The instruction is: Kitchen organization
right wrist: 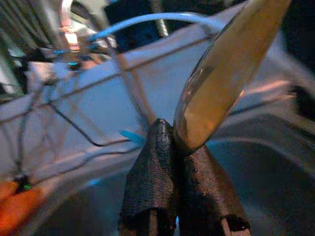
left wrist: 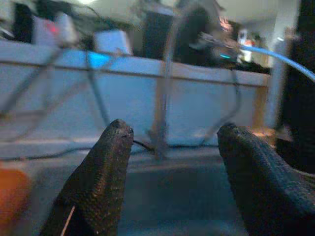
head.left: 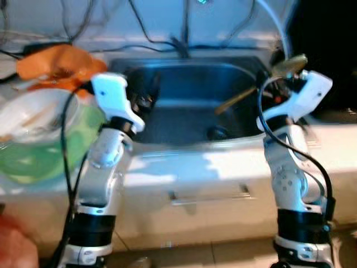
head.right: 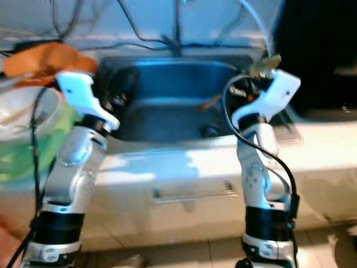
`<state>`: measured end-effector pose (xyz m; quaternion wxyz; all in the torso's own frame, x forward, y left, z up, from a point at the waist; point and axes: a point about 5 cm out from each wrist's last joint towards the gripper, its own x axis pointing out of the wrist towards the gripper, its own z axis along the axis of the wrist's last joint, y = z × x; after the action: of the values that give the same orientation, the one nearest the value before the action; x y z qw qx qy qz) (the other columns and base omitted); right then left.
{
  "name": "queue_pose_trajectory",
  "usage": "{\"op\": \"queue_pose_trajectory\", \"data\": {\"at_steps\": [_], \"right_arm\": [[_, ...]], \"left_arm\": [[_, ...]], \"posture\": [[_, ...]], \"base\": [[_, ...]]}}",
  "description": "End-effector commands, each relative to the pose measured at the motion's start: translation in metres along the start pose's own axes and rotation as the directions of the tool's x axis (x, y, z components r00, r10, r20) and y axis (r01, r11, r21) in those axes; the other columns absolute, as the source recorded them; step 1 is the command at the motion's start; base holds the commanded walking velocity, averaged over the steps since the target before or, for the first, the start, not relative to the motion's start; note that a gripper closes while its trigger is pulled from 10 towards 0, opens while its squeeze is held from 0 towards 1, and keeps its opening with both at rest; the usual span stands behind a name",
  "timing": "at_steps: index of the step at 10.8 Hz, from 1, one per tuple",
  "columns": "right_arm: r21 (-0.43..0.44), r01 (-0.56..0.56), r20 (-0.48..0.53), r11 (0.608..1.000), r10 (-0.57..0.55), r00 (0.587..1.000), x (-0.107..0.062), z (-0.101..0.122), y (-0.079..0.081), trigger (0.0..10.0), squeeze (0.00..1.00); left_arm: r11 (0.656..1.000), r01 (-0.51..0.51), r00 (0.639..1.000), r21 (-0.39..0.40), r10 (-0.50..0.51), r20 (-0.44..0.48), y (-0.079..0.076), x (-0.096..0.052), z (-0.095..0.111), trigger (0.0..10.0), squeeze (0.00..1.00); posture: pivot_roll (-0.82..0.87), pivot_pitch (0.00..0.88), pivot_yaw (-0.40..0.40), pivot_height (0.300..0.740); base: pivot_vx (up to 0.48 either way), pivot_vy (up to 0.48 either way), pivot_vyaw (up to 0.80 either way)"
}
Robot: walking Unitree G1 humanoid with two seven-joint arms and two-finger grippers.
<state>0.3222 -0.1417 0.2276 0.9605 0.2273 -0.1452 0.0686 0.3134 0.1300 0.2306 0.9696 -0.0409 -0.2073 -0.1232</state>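
Observation:
A steel sink (head.left: 189,84) lies straight ahead in the white counter. My right gripper (head.left: 277,78) hovers over the sink's right edge, shut on a wooden spoon (head.left: 290,64). Its bowl points up and its handle (head.left: 234,100) slants down over the basin. In the right wrist view the fingers (right wrist: 155,167) pinch the spoon (right wrist: 231,69) just below its bowl. My left gripper (head.left: 146,100) hangs over the sink's left side. Its two fingers (left wrist: 106,167) stand open with nothing between them.
A green tub (head.left: 33,156) holding a white bowl (head.left: 33,114) stands on the counter at left, with orange plastic dishes behind it. A faucet (head.left: 181,47) and cables line the back wall. A drain (head.left: 217,133) marks the sink floor. A drawer handle (head.left: 209,196) is below.

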Motion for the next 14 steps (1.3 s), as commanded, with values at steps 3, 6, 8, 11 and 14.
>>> {"op": "queue_pose_trajectory", "data": {"at_steps": [3, 6, 8, 11, 14], "right_arm": [[0.001, -0.032, -0.019, 0.999, 0.032, 0.999, -0.001, -0.002, 0.006, 0.0, 0.0], [-0.006, -0.072, -0.116, 0.997, 0.07, 0.991, 0.0, -0.017, 0.01, 0.0, 0.0], [0.001, -0.094, -0.207, 0.996, 0.092, 0.974, 0.003, -0.029, 0.009, 0.0, 0.0], [0.008, -0.133, -0.284, 0.991, 0.13, 0.95, 0.014, -0.039, 0.004, 0.0, 0.0], [-0.016, -0.181, -0.32, 0.983, 0.167, 0.933, 0.034, -0.043, 0.0, 0.0, 0.0]], "left_arm": [[1.0, -0.023, 1.0, 0.006, 0.023, -0.008, 0.003, -0.005, -0.001, 10.0, 0.0], [0.999, -0.039, 0.998, 0.021, 0.04, -0.038, 0.003, -0.008, -0.005, 10.0, 0.0], [0.998, -0.046, 0.997, 0.036, 0.048, -0.052, 0.007, -0.006, -0.006, 10.0, 0.0], [0.998, -0.041, 0.994, 0.044, 0.045, -0.097, 0.007, -0.005, -0.009, 10.0, 0.0], [0.997, -0.046, 0.991, 0.055, 0.052, -0.121, 0.009, -0.009, -0.008, 10.0, 0.0]], "posture": [[0.06, 0.099, -0.016, 0.74], [0.07, 0.096, -0.014, 0.74], [0.08, 0.094, -0.011, 0.74], [0.1, 0.107, -0.011, 0.74], [0.14, 0.125, -0.026, 0.74]], "base": [[0.0, 0.0, 0.0], [0.0, 0.0, 0.0], [0.0, 0.0, 0.0], [0.0, 0.0, 0.0], [0.0, 0.0, 0.0]]}}
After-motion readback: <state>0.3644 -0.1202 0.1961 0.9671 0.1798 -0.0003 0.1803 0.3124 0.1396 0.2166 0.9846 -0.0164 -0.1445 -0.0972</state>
